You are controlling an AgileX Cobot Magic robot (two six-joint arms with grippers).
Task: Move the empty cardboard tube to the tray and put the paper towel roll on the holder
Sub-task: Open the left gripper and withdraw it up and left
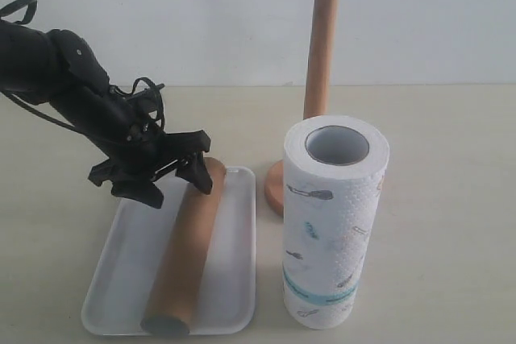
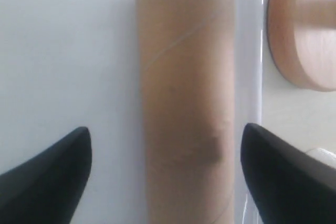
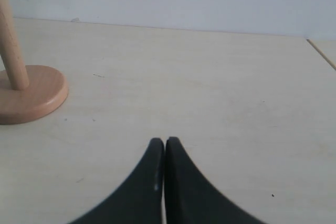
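The left pincer (image 1: 175, 185) is hanging released, jaws straddling the empty cardboard tube (image 1: 189, 239), which is lying lengthwise in the tray (image 1: 121, 271). The right pincer (image 3: 165, 148) is sitting clenched, empty, over the counter (image 1: 451, 199). The paper towel roll (image 1: 330, 231) is standing beside the holder (image 1: 321, 46). Judged best: lifting the left pincer straight up, so neither finger is nudging the tube.

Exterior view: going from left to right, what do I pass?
Left arm → tube → roll. Left out: the tray, which lies under the tube, and the holder, which is partly behind the roll.
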